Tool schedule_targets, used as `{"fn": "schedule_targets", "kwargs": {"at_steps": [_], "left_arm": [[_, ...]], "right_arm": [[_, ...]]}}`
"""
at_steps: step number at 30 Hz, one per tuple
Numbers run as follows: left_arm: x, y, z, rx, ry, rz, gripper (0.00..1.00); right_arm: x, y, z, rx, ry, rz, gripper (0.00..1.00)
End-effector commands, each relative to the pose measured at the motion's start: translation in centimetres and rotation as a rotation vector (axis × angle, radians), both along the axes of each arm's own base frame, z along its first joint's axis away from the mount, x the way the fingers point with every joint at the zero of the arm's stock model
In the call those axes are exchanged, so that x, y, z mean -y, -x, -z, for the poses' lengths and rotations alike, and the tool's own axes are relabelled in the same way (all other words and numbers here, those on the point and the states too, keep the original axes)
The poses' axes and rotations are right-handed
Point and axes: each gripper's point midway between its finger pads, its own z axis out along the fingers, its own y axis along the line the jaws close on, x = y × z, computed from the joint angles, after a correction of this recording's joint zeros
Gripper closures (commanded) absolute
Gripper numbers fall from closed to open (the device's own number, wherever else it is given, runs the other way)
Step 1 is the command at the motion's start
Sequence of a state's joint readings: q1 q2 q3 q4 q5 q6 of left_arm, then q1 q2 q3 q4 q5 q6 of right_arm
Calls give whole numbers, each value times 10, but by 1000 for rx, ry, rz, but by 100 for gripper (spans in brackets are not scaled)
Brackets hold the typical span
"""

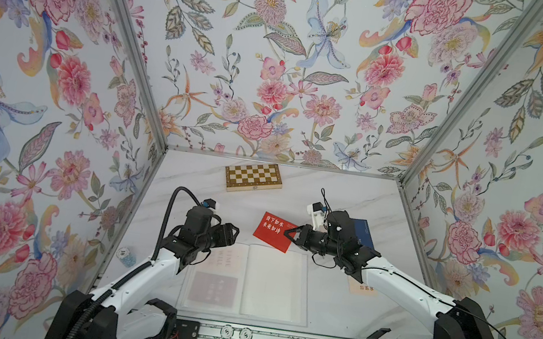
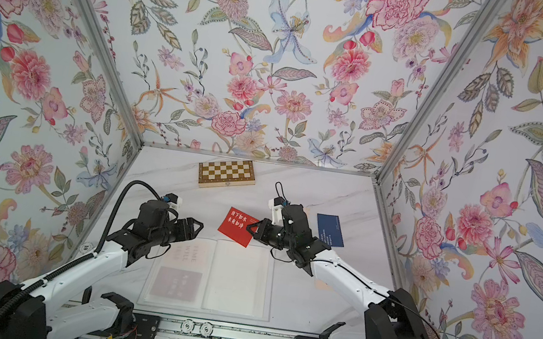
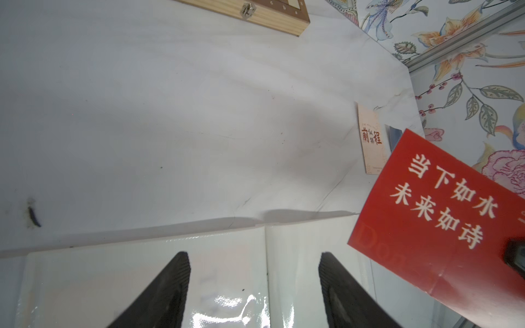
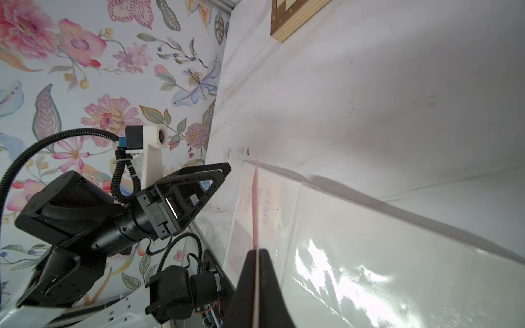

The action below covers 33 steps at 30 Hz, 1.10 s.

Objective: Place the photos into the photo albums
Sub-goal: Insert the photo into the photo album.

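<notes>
Currently, 1 red photo (image 1: 272, 230) is clamped at its right edge by the right gripper (image 1: 290, 235), mid-frame, overlapping the upper edge of the photo album (image 1: 273, 286) spread flat at lower centre. The left gripper (image 1: 235, 233) is held with jaws wide and empty over the album's left page.

the red card (image 1: 274, 230) carries white characters: 当下如水 above 未来如诗. a cream card (image 3: 372, 139) on the tabletop (image 3: 170, 113) reads 前程 in red. a sleeved card (image 2: 191, 256) in the photo album (image 2: 240, 281) shows "time will". the navy card (image 2: 330, 230) has print too small to read.
</notes>
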<state>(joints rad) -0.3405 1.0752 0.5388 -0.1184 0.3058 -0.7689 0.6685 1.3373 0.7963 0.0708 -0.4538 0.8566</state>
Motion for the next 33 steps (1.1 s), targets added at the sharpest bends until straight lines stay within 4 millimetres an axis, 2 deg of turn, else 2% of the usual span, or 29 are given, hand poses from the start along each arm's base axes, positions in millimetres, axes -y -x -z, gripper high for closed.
{"fn": "schedule_targets", "kwargs": {"at_steps": [1, 6, 14, 23, 33], "left_arm": [[-12, 17, 23, -64, -56, -2, 32], [-14, 24, 35, -81, -64, -1, 33], [-13, 23, 45, -82, -54, -4, 34], [-24, 30, 55, -97, -98, -33, 34], [-36, 35, 55, -93, -136, -69, 35]], "right_arm": [[5, 24, 26, -51, 153, -54, 100], [0, 36, 39, -65, 207, -77, 100], [-17, 48, 54, -59, 282, -106, 100], [-20, 44, 61, -47, 339, -93, 100], [-31, 40, 62, -25, 386, -116, 100]]}}
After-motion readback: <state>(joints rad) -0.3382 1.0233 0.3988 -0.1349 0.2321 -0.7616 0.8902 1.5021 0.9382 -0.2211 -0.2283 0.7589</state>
